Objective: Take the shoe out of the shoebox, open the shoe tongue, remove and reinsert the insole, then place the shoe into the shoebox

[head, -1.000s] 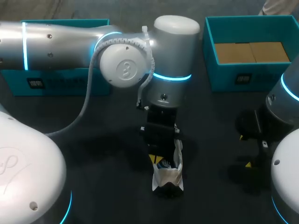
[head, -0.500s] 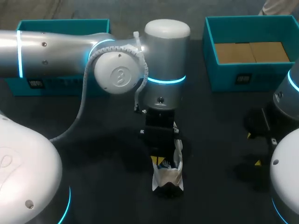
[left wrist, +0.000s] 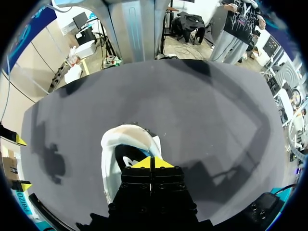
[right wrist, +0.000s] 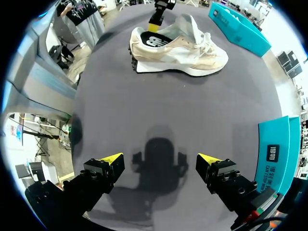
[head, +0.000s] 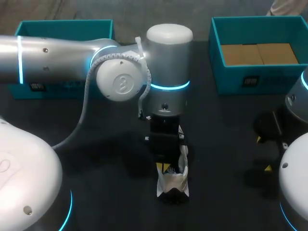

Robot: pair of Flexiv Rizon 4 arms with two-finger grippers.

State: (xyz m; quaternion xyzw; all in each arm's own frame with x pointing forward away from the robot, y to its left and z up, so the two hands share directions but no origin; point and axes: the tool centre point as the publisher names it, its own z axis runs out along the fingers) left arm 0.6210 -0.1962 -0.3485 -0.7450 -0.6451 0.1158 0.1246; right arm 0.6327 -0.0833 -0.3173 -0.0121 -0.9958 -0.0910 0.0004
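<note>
Shoe [right wrist: 178, 50] looks cream and white, dark inside, upright on its sole.

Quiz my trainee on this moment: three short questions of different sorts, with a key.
1. True or false: the shoe rests on the table, outside the shoebox lined with brown card.
2. Which gripper is at the shoe's opening? A. left gripper B. right gripper C. neither
3. Fill in: the right gripper's fingers stand ____ above bare table.
Key: 1 true; 2 A; 3 open.
</note>
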